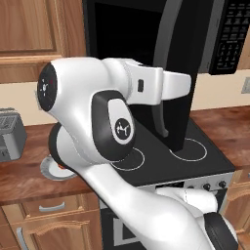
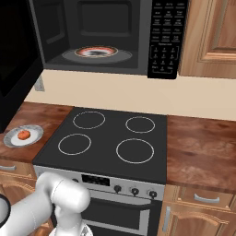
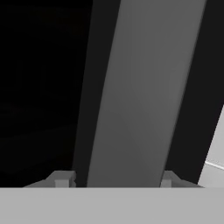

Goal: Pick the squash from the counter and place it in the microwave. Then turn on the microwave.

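Pincer (image 3: pixel 111 181) at long curved grey handle (image 3: pixel 140 92) of black microwave (image 2: pixel 99 34); tips straddle handle, one each side, gap on left side, so parted and clamping nothing. Door (image 1: pixel 188 68) swung wide, likely pulled by handle to clear cavity. Small orange-red squash (image 2: pixel 24 134) on grey-rimmed white plate (image 2: pixel 36 134), reddish-brown wood worktop (image 2: pixel 41 115), at its edge beside black stovetop (image 2: pixel 110 138). Squash well below and apart from pincer, not yet picked.

The reddish-brown wood-grain counter (image 2: pixel 203 147) runs on both sides of the black four-ring stovetop (image 2: pixel 108 138). On its left stretch lies a grey-rimmed white plate (image 2: pixel 34 133) with the orange squash (image 2: pixel 24 134) on it; a grey toaster (image 1: pixel 10 134) stands farther left.
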Controlling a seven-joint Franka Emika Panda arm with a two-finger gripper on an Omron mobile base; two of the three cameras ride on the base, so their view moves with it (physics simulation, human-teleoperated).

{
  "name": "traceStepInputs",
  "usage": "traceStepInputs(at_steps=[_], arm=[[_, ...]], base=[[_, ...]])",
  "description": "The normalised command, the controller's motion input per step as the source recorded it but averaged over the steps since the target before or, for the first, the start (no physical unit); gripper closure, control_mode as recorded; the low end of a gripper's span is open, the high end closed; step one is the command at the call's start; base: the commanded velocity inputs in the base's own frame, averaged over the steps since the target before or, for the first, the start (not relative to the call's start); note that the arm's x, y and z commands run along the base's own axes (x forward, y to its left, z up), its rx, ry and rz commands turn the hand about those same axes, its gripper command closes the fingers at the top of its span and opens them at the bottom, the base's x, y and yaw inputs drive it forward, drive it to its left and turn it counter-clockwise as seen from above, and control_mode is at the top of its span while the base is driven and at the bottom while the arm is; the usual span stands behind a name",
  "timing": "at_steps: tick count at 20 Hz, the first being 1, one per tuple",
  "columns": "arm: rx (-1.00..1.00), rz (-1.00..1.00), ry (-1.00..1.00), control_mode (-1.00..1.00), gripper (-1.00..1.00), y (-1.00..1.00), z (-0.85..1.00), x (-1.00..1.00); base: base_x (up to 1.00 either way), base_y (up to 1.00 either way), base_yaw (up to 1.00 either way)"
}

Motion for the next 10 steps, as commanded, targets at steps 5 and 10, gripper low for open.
traceStepInputs(at_steps=[5,10], arm=[[0.0,0.0,0.01,-1.0,-1.0,0.0,-0.03,0.0],[0.01,0.0,0.0,-1.0,-1.0,0.02,-0.06,0.0]], base=[[0.0,0.0,0.0],[0.0,0.0,0.0]])
